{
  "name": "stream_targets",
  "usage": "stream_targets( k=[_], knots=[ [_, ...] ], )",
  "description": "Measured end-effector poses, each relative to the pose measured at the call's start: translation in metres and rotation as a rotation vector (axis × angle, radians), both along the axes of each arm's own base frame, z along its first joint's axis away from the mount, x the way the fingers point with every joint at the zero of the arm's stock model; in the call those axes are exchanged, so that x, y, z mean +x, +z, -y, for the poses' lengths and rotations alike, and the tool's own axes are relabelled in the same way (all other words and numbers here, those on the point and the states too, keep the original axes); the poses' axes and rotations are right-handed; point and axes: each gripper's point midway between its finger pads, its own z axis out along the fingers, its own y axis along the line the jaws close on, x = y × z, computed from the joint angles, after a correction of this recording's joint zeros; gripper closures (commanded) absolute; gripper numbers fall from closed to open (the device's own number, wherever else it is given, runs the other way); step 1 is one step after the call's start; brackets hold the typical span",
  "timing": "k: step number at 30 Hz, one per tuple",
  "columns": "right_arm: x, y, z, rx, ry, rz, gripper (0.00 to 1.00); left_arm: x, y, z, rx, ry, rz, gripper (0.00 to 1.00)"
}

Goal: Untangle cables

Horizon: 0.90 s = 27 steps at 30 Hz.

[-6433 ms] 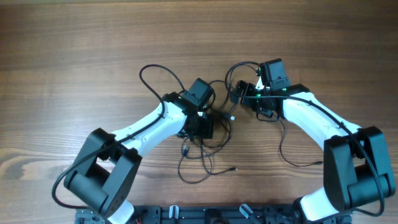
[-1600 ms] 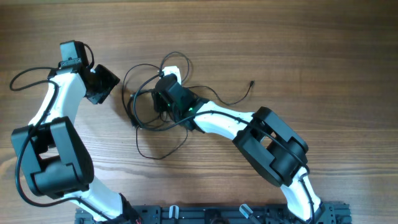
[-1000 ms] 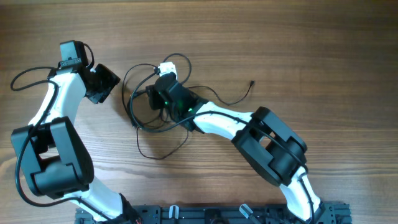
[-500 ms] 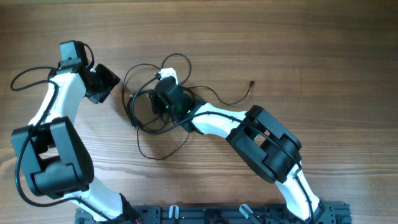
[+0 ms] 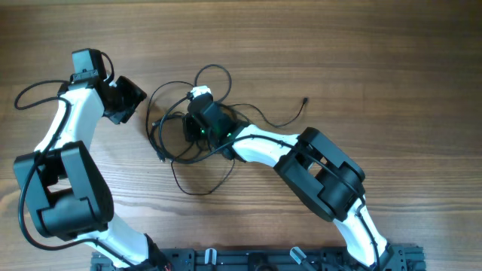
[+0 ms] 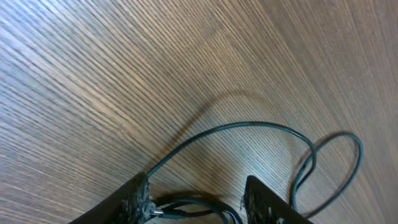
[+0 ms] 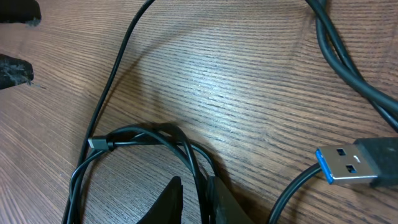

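The cables (image 5: 160,139) lie in a loose black tangle at the table's middle left, with one thin tail ending in a small plug (image 5: 304,100). My right gripper (image 5: 187,126) sits in the tangle. In the right wrist view it (image 7: 194,182) is shut on black cable strands that run between its fingers. A USB plug (image 7: 354,163) with a blue insert lies to the right. My left gripper (image 5: 124,100) hangs just left of the tangle. In the left wrist view it (image 6: 196,182) is open, and a cable loop (image 6: 249,124) and a small plug end (image 6: 158,213) lie between its fingers.
The brown wooden table (image 5: 361,45) stretches all round the tangle. The left arm's own thicker cable (image 5: 30,92) loops out near the left edge. The arm bases and a black rail (image 5: 248,260) line the front edge.
My right gripper has closed on cable strands in the tangle. The lower loops have shifted to the left. The left arm has moved out to the left.
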Motion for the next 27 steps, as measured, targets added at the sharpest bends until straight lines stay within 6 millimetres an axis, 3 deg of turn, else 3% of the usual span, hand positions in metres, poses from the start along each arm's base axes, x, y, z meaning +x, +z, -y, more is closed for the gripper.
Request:
stream_targets(
  k=[8, 9, 10, 17, 20, 25, 27],
  knots=[
    [-0.001, -0.001, 0.000, -0.002, 0.001, -0.003, 0.83, 0.000, 0.001, 0.002, -0.011, -0.005, 0.003, 0.49],
    [-0.001, -0.001, 0.000, -0.002, 0.001, -0.003, 0.94, 0.000, 0.001, 0.002, -0.011, -0.005, 0.003, 0.49],
    [-0.001, -0.001, 0.000, -0.002, 0.001, -0.003, 0.96, 0.000, 0.001, 0.002, -0.011, -0.005, 0.003, 0.49],
    [-0.001, 0.004, -0.002, 0.029, 0.029, -0.020, 0.96, 0.003, 0.002, 0.007, -0.029, -0.030, 0.020, 0.53],
    [0.003, 0.015, 0.001, 0.051, 0.031, -0.024, 0.95, 0.007, 0.007, 0.016, -0.065, -0.089, 0.055, 0.55],
    [0.023, 0.092, 0.024, 0.131, 0.001, 0.023, 0.96, 0.012, 0.017, 0.036, -0.144, -0.211, 0.130, 0.50],
    [0.028, 0.128, 0.038, 0.160, -0.018, 0.047, 0.96, 0.014, 0.022, 0.045, -0.180, -0.262, 0.163, 0.43]
  ],
)
